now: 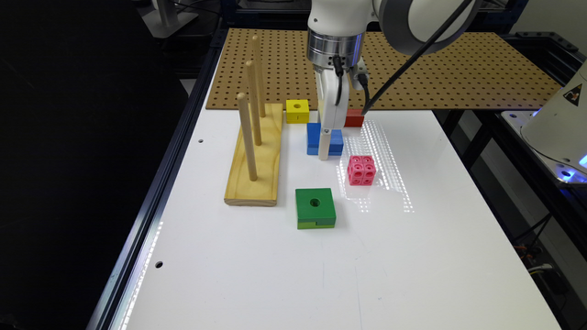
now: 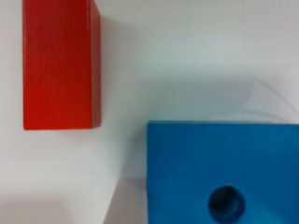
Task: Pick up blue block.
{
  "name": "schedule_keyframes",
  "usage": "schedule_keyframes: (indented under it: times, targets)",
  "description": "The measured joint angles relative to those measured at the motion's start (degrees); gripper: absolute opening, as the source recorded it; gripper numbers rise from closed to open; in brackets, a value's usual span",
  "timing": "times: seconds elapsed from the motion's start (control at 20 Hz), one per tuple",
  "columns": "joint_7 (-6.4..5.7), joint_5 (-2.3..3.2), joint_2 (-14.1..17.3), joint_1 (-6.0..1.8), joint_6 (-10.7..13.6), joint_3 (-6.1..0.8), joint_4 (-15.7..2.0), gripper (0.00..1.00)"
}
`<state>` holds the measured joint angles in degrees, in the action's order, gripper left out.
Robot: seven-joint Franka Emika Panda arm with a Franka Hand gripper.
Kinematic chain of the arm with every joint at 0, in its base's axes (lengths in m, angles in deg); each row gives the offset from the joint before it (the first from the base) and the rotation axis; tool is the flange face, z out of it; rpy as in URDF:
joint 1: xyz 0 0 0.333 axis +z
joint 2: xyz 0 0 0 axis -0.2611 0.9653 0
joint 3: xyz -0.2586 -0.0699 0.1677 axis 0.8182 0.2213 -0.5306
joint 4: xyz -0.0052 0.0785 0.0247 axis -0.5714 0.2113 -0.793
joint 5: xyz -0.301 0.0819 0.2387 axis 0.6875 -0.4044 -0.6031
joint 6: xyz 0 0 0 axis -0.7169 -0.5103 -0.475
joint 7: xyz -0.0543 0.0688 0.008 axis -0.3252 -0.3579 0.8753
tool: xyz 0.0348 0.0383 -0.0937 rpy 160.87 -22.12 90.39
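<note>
Your gripper (image 1: 324, 145) is sitting low over the blue block (image 1: 314, 135), which is lying on the white table (image 1: 412, 256) beside the red block (image 2: 60, 65); grip state can't be told.

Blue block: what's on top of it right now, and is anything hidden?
Nothing rests on the blue block; its round hole shows in the wrist view. In the exterior view the gripper stands in front of the block, covering its middle.

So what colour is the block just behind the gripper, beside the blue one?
Red. The red block shows best in the wrist view, apart from the blue block.
</note>
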<state>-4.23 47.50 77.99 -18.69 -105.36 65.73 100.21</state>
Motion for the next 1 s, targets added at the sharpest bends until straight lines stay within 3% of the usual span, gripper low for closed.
schedule_keyframes:
  times: [0.65, 1.0]
  targets:
    - [0.00, 0.00, -0.84, -0.02, 0.25, 0.01, 0.02, 0.00]
    - [0.00, 0.00, -5.00, -0.02, 3.84, 0.01, 0.23, 0.00]
